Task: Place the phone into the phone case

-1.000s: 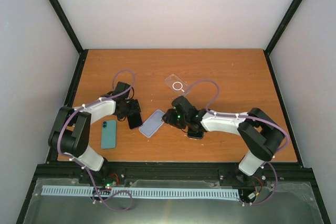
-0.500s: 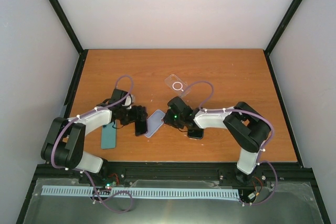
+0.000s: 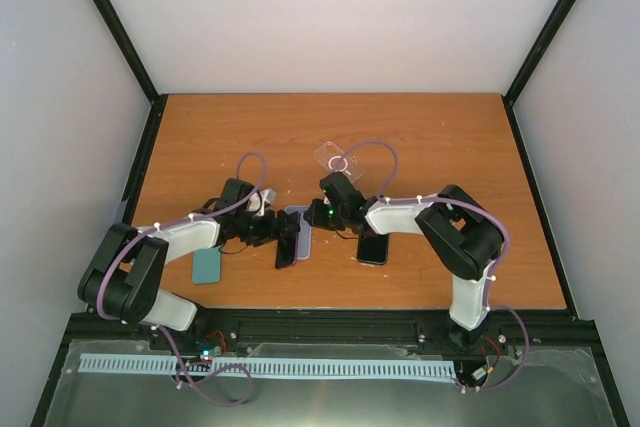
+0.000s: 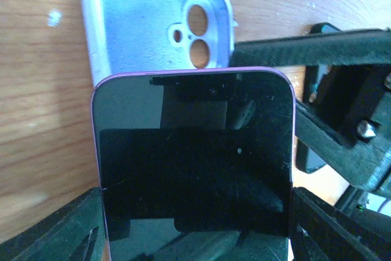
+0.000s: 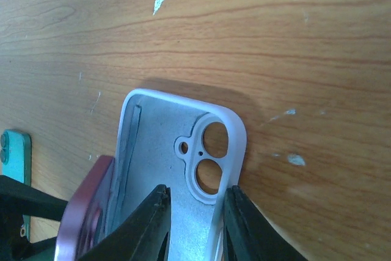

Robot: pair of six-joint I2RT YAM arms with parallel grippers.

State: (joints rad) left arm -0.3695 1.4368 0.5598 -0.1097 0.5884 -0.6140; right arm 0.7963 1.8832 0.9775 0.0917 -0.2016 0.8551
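Note:
The phone (image 4: 195, 163) has a dark screen and a purple rim. My left gripper (image 4: 195, 233) is shut on its lower sides and holds it tilted, its top edge over the near end of the phone case (image 4: 156, 29). The case is pale lavender, lies open side up and has two camera holes. My right gripper (image 5: 195, 197) is part open around the case's right wall (image 5: 235, 151), one finger inside and one outside. In the top view the phone (image 3: 286, 250), case (image 3: 300, 219), left gripper (image 3: 268, 233) and right gripper (image 3: 322, 215) meet at the table's middle.
A clear case with a ring (image 3: 335, 158) lies behind the right gripper. A teal phone (image 3: 205, 265) lies partly under the left forearm and shows in the right wrist view (image 5: 15, 154). A black phone (image 3: 372, 248) lies under the right forearm. Black frame rails edge the wooden table (image 3: 450, 147).
My left gripper has carried the phone right, up to the case. My right gripper has swung left, and the case has turned and shifted beneath it.

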